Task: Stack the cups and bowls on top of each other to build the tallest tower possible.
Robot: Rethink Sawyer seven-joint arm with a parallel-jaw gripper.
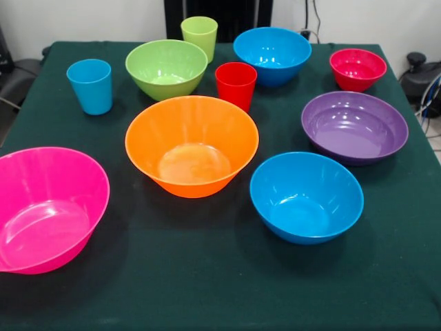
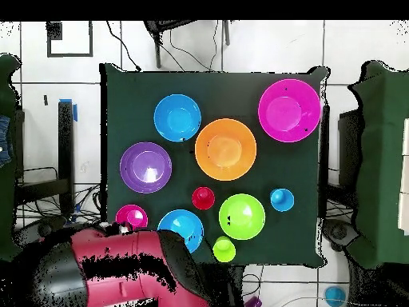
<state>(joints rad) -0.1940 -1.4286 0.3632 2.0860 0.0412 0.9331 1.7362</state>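
Front view: no arm or gripper in sight, only the black pedestal (image 1: 218,15) at the top edge behind the table (image 1: 207,289), which has a dark green cloth. All ten pieces stand apart, upright, mouths up, nothing nested — no tower started. Orange bowl (image 1: 191,145) sits mid-table, glossy, empty. Pink bowl (image 1: 48,207) at the near left corner, partly cut by the frame edge. Near blue bowl (image 1: 306,196) is right of the orange one; purple bowl (image 1: 354,127) behind it, wide and shallow. Far row, left to right: light blue cup (image 1: 90,85), lime green bowl (image 1: 166,68), lime green cup (image 1: 199,36) just behind that bowl, red cup (image 1: 236,84) just beside the orange bowl's far rim, far blue bowl (image 1: 272,54), small red bowl (image 1: 357,69).

Overhead view: this one shows the red and black arm (image 2: 128,272) — drawn back at the bottom, its bulk over the table's edge near the small red bowl (image 2: 131,217) and the second blue bowl (image 2: 180,229). Gripper isn't visible here either, so can't tell if its fingers are spread or closed. Layout is turned half round: pink bowl (image 2: 289,110) top right, orange bowl (image 2: 225,149) centre, blue bowl (image 2: 177,117) upper left, purple bowl (image 2: 145,167) left. Red cup (image 2: 203,197), lime green bowl (image 2: 241,216), light blue cup (image 2: 281,199) and lime green cup (image 2: 224,249) sit toward the robot's side. Round rims read clearly from above; depth doesn't.
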